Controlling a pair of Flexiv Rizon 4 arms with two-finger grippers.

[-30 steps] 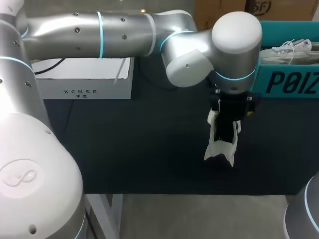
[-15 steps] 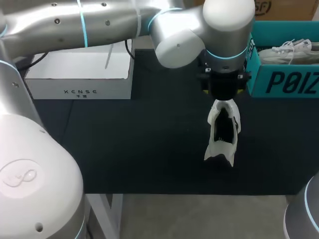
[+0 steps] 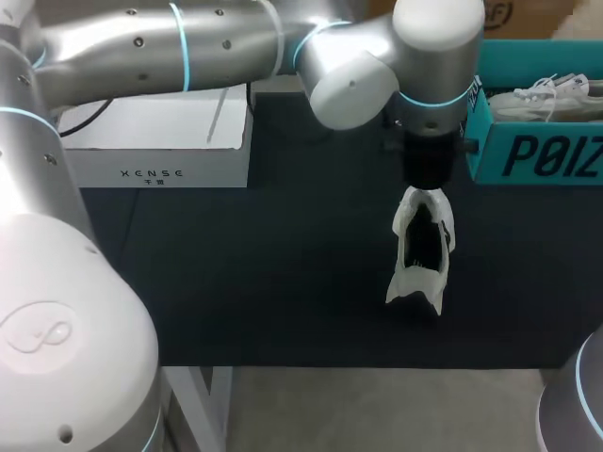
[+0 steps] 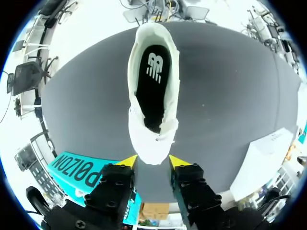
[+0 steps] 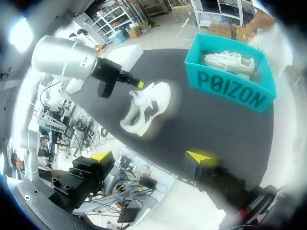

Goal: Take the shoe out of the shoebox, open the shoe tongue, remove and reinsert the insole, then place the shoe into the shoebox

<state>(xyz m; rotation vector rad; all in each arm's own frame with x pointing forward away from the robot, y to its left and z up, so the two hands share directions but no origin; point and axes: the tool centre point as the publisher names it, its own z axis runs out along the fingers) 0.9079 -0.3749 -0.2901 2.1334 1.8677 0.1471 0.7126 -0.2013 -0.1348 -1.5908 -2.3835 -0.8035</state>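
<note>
White shoe (image 4: pixel 152 141), dark oval insole (image 4: pixel 152 79), matte black tabletop (image 3: pixel 273 282)

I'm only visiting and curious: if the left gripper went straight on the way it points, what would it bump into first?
Most likely the white shoe: its near end lies just ahead of the left gripper, in line between the open yellow tips. The black table comes only after it.

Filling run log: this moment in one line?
shoe on table | insole in | left jaws open above shoe | right jaws open, empty
</note>
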